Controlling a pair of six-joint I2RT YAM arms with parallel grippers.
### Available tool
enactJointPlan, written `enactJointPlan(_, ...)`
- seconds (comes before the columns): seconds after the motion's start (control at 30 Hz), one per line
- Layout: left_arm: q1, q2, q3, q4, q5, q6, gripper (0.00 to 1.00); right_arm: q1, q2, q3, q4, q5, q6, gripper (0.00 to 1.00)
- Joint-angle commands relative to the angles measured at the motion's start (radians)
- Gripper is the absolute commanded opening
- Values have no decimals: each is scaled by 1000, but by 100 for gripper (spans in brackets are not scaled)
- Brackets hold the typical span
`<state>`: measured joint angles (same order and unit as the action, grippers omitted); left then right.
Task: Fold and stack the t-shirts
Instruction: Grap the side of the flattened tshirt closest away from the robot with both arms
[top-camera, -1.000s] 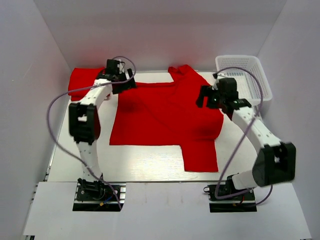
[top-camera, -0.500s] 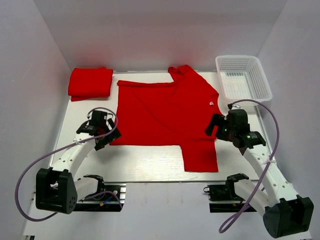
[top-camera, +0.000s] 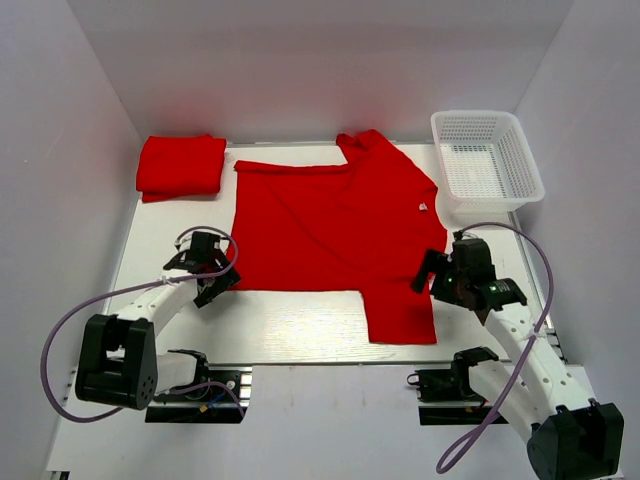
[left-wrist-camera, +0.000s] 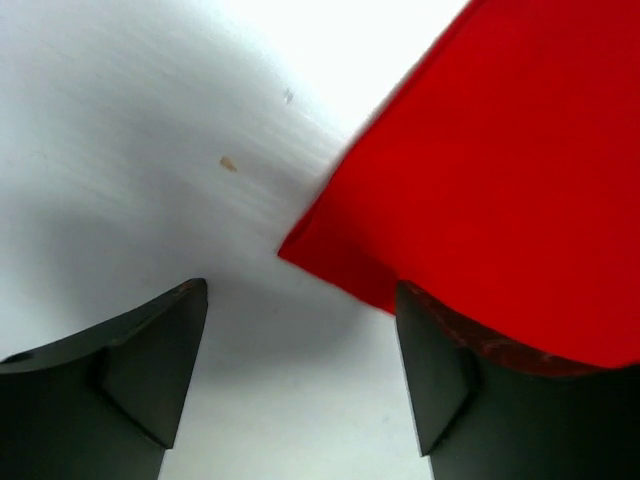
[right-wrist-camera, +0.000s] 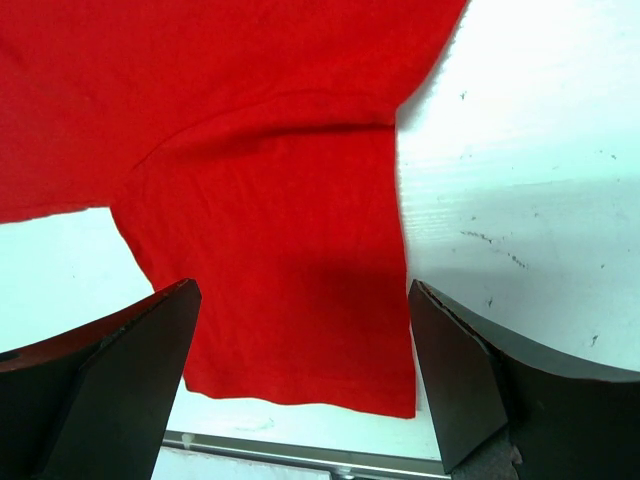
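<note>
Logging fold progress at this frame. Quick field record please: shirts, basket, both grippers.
spread t-shirt: flat on the table, one sleeve toward the near edge
folded t-shirt: far left corner
basket: far right corner
left gripper: open, at the spread t-shirt's near left corner
right gripper: open, above the near sleeve
fold status: one folded, one still spread

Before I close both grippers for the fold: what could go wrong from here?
1. Only the tip of the spread t-shirt's corner lies between the open left gripper's fingers, off to one side, so a pinch may slip.
2. The open right gripper hangs over the near sleeve, whose hem lies close to the table's near edge. A pull could drag it off.
</note>
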<state>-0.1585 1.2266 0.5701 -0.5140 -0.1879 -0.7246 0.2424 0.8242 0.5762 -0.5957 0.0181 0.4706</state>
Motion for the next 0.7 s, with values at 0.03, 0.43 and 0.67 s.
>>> enactJointPlan(0.03, 4, 33, -9, 87, -33, -24, 78, 0, -40, -13, -7, -4, 22, 90)
enactJointPlan(0.43, 4, 132, -44, 175, 34, -4, 0, 5, -46, -35, -29, -9, 42, 90)
enactJointPlan(0.67, 4, 30, -44, 144, 24, 5, 0, 8, -5, -59, -105, -98, 108, 90)
